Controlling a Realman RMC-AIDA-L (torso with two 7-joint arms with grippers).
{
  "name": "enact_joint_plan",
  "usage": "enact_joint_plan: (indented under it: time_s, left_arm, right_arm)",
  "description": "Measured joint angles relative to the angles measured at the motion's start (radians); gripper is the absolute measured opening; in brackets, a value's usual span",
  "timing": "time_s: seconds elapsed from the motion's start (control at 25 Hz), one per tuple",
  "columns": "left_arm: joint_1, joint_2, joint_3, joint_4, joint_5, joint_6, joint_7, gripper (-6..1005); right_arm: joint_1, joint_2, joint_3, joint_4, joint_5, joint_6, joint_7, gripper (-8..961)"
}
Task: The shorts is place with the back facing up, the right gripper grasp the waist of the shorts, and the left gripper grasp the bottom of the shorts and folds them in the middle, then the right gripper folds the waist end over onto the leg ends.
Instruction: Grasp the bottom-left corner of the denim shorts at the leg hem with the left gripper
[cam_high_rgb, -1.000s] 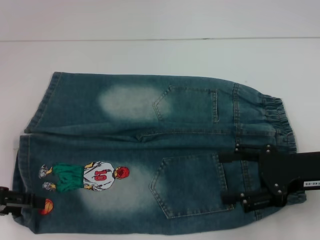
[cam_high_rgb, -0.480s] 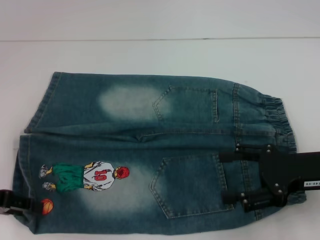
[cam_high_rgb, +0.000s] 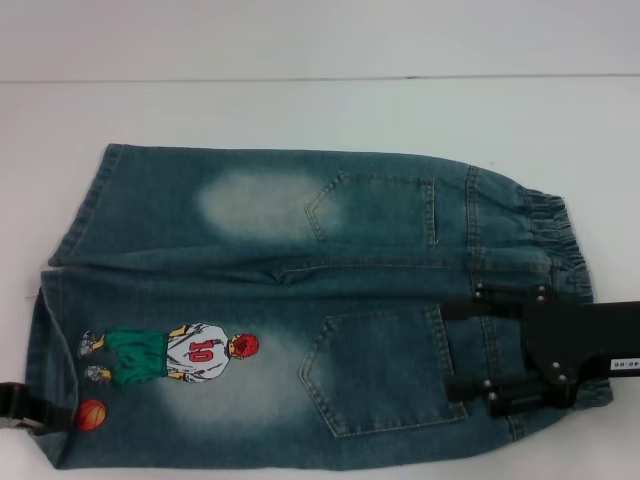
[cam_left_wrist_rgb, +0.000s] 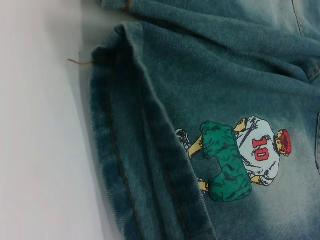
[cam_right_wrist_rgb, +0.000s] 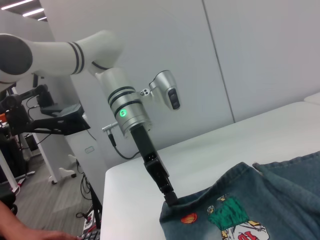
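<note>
Flat on the white table, the shorts are lying back side up, legs pointing to the robot's left and the waist of the shorts to its right. The right gripper is hovering over the nearer back pocket beside the waistband, its two black fingers spread wide and gripping nothing. A small white label on its arm is carrying print too small to read. The left gripper is sitting at the bottom of the shorts, at the nearer leg's hem; whether its fingers are pinching the denim cannot be told. Beside that hem, the basketball-player print is showing a red "10" on a white jersey.
</note>
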Motion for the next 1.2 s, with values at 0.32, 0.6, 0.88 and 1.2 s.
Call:
enact_joint_plan:
  time_s: [0.32,0.6,0.88,1.2]
  left_arm:
    - [-0.002,0.000,0.001,-0.006,0.000,-0.009,0.008,35]
    - [-0.003,0.002,0.014,-0.003,0.000,-0.001,0.009,8]
    - [-0.005,0.005,0.015,0.000,0.001,0.001,0.004,210]
    - [-0.008,0.009,0.021,0.011,0.036,0.000,0.004,553]
  right_arm:
    - [-0.003,-0.002,0.042,0.000,0.001,0.001,0.002,936]
    - [-0.003,-0.003,0.044,0.000,0.001,0.007,0.002,935]
    - [-0.003,-0.003,0.043,0.000,0.001,0.018,0.001,935]
    - [-0.001,-0.002,0.043,0.001,0.001,0.018,-0.003,934]
